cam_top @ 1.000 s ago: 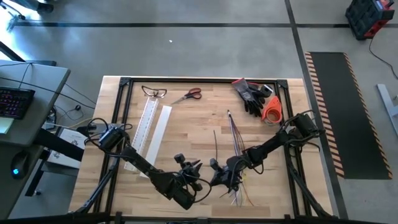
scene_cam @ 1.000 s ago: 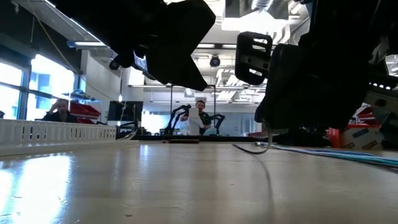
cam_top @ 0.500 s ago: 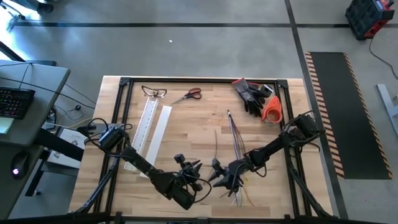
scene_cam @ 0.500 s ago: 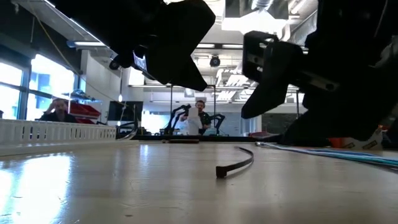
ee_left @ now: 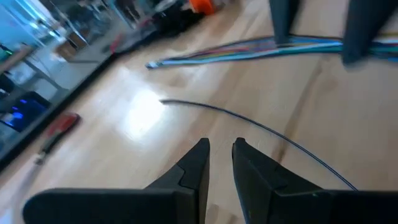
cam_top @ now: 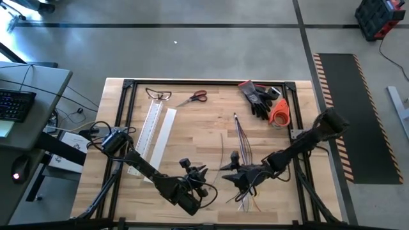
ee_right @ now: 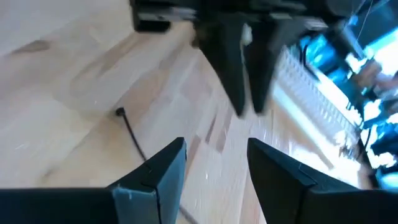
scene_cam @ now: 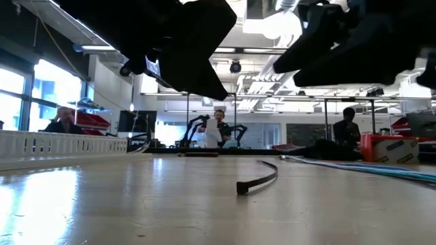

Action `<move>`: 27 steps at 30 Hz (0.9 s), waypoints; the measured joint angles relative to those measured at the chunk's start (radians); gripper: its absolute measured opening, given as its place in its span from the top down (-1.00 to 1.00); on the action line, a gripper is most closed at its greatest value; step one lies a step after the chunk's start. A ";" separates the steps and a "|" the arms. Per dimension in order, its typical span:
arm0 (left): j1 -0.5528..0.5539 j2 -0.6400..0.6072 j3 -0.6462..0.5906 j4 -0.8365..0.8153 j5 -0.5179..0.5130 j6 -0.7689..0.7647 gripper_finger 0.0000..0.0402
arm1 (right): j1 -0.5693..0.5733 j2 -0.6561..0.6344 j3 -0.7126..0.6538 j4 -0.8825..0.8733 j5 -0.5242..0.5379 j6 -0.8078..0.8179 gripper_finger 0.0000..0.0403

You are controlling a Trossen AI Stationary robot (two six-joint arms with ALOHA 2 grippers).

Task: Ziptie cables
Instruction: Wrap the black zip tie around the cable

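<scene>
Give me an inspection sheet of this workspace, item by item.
Surface: wooden table in a black frame.
Job's things: cables lie loose on the right half; black zip tie lies free on the wood beside them.
Clutter: white slotted channel, scissors, safety glasses, black gloves, orange tape roll.
Grippers: left gripper near the front edge, fingers nearly together, empty; right gripper above the wood, fingers apart, empty.
Arm cords: run along both arms.
Surroundings: people stand and sit in the room behind.
</scene>
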 joint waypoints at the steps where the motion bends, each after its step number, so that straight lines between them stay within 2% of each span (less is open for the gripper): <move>1: 0.000 0.000 0.000 0.002 0.020 0.005 0.75 | -0.004 -0.028 0.000 -0.057 0.000 0.037 0.22; 9: 0.002 0.000 0.000 0.011 0.184 0.006 0.75 | -0.057 -0.234 0.000 -0.463 0.009 0.289 0.22; 14: 0.002 0.000 0.001 0.027 0.255 0.006 0.75 | -0.089 -0.296 0.000 -0.523 0.010 0.352 0.22; 20: 0.002 0.000 0.001 0.027 0.260 0.006 0.75 | -0.094 -0.306 0.000 -0.575 0.009 0.448 0.22; 27: 0.002 0.000 0.001 0.027 0.260 0.006 0.75 | -0.094 -0.307 -0.002 -0.731 0.044 0.635 0.22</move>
